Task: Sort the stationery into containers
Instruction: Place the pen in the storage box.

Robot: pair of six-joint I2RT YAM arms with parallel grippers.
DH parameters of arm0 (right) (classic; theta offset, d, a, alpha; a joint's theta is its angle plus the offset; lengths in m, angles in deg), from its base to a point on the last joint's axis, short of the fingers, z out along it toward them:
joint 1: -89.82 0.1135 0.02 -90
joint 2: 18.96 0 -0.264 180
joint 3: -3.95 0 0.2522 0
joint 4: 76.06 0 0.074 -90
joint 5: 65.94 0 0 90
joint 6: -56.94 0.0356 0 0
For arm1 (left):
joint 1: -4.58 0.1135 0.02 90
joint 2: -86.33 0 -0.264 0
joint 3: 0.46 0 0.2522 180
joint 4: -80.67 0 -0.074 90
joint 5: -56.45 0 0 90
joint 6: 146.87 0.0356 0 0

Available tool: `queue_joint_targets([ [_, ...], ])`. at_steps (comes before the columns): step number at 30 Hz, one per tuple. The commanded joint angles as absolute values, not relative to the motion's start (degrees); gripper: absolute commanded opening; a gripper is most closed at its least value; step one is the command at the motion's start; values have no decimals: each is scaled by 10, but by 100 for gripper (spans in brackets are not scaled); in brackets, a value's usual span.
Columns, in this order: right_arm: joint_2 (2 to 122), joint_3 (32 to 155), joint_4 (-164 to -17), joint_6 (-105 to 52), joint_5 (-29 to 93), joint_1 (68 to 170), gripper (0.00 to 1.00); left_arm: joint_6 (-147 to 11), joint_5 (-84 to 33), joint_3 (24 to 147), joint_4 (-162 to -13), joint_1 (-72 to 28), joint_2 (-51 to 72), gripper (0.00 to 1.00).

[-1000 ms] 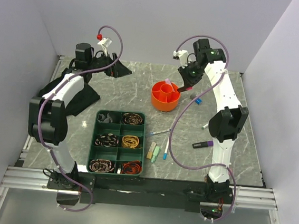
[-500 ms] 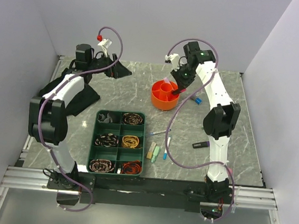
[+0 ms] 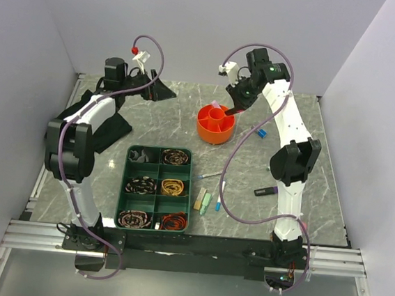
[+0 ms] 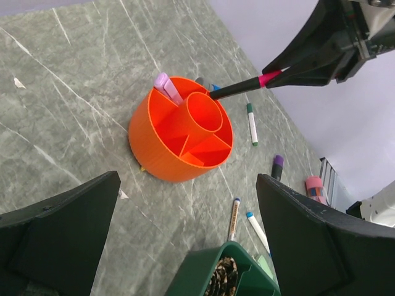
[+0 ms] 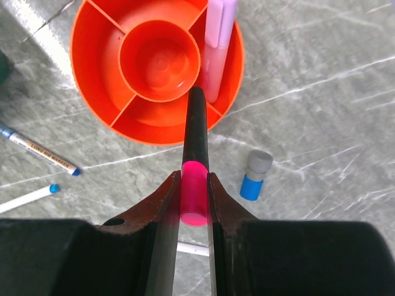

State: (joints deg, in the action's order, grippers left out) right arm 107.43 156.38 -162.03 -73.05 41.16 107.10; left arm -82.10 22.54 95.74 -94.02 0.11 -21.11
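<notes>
The orange pot (image 3: pixel 217 124) (image 4: pixel 182 135) (image 5: pixel 154 68) stands at the table's middle back, with a pink pen with a purple cap (image 5: pixel 216 43) upright in one outer section. My right gripper (image 5: pixel 194 197) (image 3: pixel 238 99) is shut on the pink cap of a black marker (image 5: pixel 196 135) (image 4: pixel 237 90). The marker's tip hangs over the pot's rim, beside the central tube. My left gripper (image 4: pixel 187 179) (image 3: pixel 154 91) is open and empty, left of the pot. Loose pens (image 3: pixel 211 174) (image 3: pixel 220 192), a purple marker (image 3: pixel 268 191), green and beige blocks (image 3: pixel 203 201) and a blue-capped piece (image 5: pixel 254 176) lie on the table.
A green divided tray (image 3: pixel 156 187) (image 4: pixel 228 271) holding coiled bands sits front left of the pot. Black cloth (image 3: pixel 108 129) lies under the left arm. A white pen with a green cap (image 4: pixel 252 123) lies right of the pot. Walls close in the back and both sides.
My right arm has moved a little left with the marker. The left arm has shifted slightly.
</notes>
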Motion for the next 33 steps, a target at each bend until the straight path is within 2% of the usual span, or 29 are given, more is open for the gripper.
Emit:
queue_joint_targets([
  [1,1051,1590,-1591,-736,422,1077,0,-843,246,997,-980,0,-223,100],
  [24,1142,1607,-1613,-818,370,1085,0,-809,222,968,-951,-1,-201,99],
  [33,1154,1601,-1566,-820,362,1096,0,-795,216,964,-937,-6,-194,99],
])
